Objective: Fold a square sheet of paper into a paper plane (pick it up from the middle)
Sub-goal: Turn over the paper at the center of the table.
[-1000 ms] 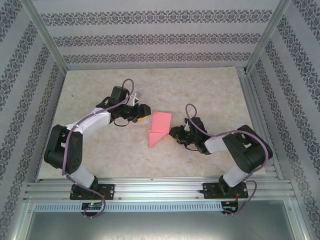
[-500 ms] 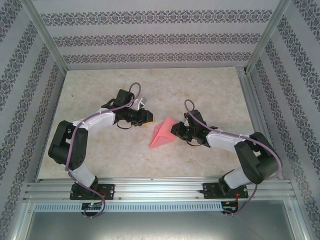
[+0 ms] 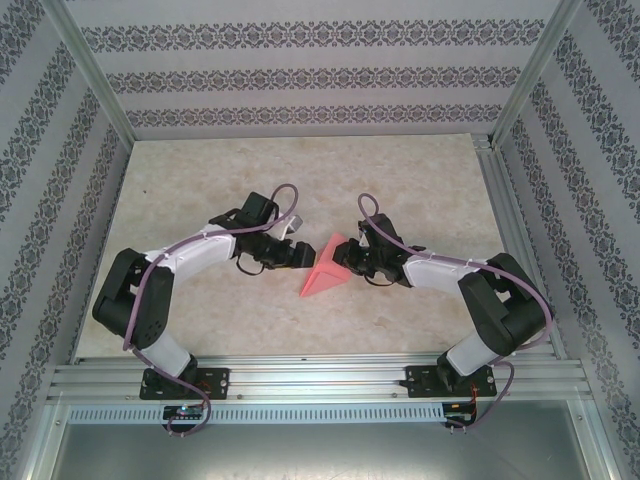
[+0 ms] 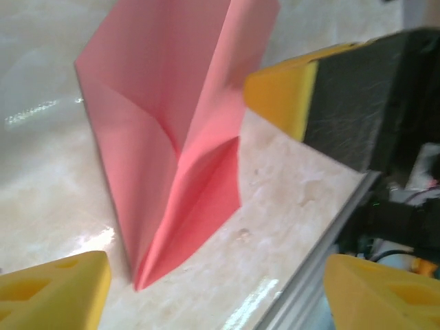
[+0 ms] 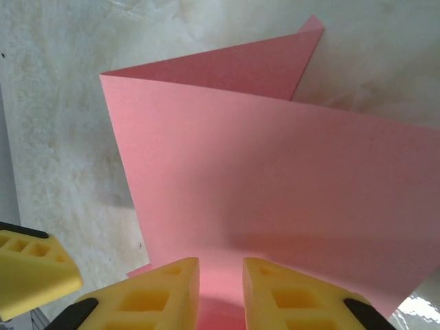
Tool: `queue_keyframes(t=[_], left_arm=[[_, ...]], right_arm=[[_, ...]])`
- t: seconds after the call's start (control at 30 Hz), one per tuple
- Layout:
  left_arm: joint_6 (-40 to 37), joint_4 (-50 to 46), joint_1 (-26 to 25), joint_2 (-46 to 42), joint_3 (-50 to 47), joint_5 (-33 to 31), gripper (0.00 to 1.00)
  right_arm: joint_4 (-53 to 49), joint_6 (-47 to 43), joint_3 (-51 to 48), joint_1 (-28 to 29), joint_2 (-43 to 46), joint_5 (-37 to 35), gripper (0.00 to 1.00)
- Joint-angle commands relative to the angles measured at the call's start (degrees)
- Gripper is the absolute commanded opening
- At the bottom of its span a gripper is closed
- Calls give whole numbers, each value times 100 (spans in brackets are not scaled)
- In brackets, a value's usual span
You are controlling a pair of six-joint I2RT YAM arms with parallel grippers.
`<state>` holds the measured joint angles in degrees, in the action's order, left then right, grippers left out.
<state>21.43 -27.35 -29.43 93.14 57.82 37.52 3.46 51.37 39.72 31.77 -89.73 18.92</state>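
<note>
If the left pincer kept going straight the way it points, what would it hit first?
The left pincer would most likely meet the folded pink-red sheet of paper, standing tented just ahead of its open jaws. The right pincer grips the sheet's far side, so it comes next; depth is hard to judge.

No text, label, number or sign can be read anywhere; the paper plane (image 3: 322,270) is unmarked.
</note>
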Motion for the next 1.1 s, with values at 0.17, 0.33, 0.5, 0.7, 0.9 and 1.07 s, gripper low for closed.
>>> queue_keyframes(t=[0.17,0.33,0.5,0.7,0.9,1.07], left_arm=[[-1016,-255,-638,368,135,-1419,97],[-1297,-464,-1016,844,499,-1733,96],[-1361,-512,-1218,1393,918,-2021,86],[-1291,-473,-1241,1662,1142,-1893,59],[-1106,-248,-1224,1611,1123,-1566,24],[-512,326,-1053,1463,943,-641,17]], right_arm=[[-287,-267,5,-164,395,-165,25],[-531,-371,-130,-342,770,-256,26],[-863,-479,-176,-426,1101,-369,27],[-1138,-541,-235,-452,1417,-502,28],[-1187,-533,-307,-479,1511,-521,29],[-1363,-610,-316,-512,1611,-564,29]])
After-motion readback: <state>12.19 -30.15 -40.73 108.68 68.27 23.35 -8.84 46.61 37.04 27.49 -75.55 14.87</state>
